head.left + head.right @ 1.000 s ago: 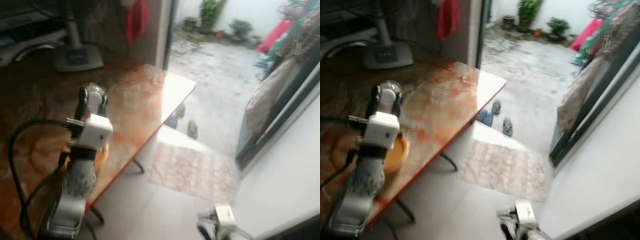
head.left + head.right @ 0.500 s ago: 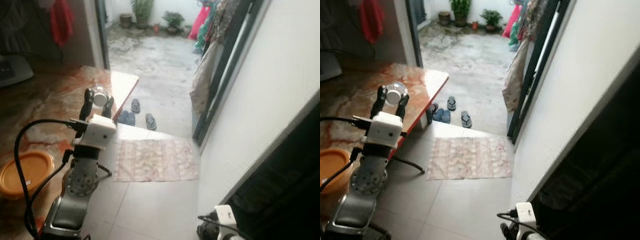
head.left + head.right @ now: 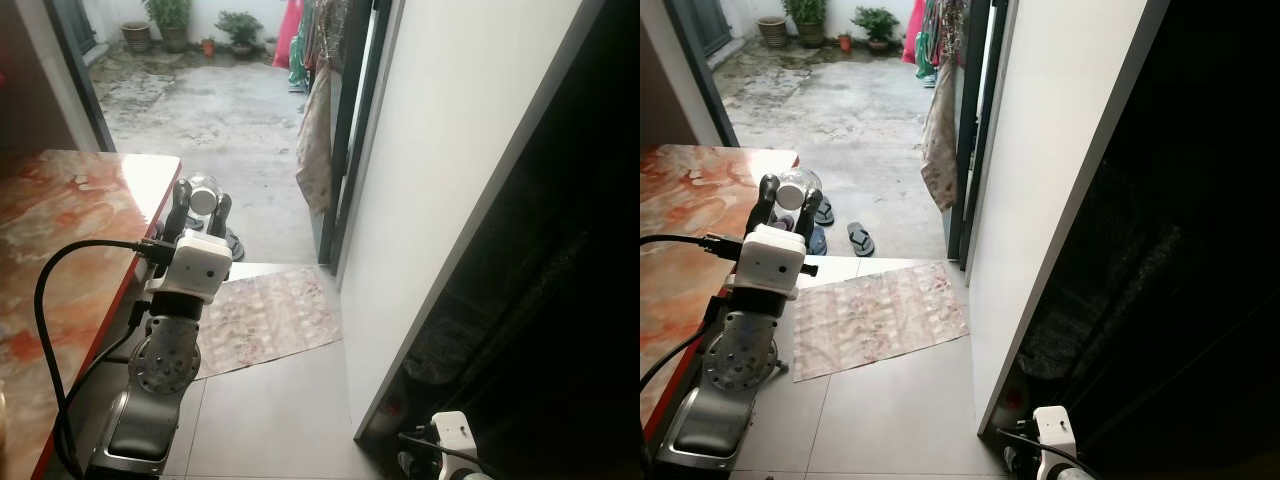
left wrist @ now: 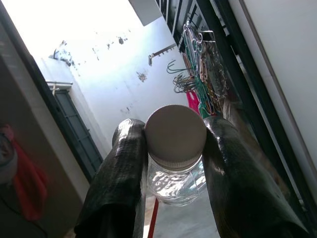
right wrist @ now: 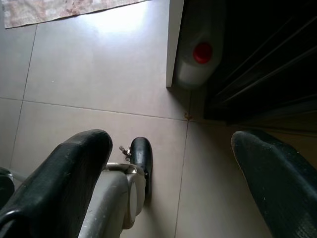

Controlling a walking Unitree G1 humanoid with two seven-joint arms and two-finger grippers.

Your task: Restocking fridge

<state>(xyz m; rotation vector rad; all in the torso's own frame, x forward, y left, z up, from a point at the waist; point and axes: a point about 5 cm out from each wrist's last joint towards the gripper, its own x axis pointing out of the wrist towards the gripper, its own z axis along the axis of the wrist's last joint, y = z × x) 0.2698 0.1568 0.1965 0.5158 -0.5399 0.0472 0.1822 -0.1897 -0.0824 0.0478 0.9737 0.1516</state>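
– What's been changed since a sec ago?
– The view's been swung right: the counter is pushed to the left edge, and a dark open doorway has been brought in.

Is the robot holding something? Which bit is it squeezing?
Yes. The left pincer holds a clear jar, its black fingers pressing on either side just at its white screw lid. The right pincer hangs open with nothing in it.

Patterned mat on grey floor at 12 o'clock; several sandals beyond; potted plants in courtyard; marble table at 9 o'clock.
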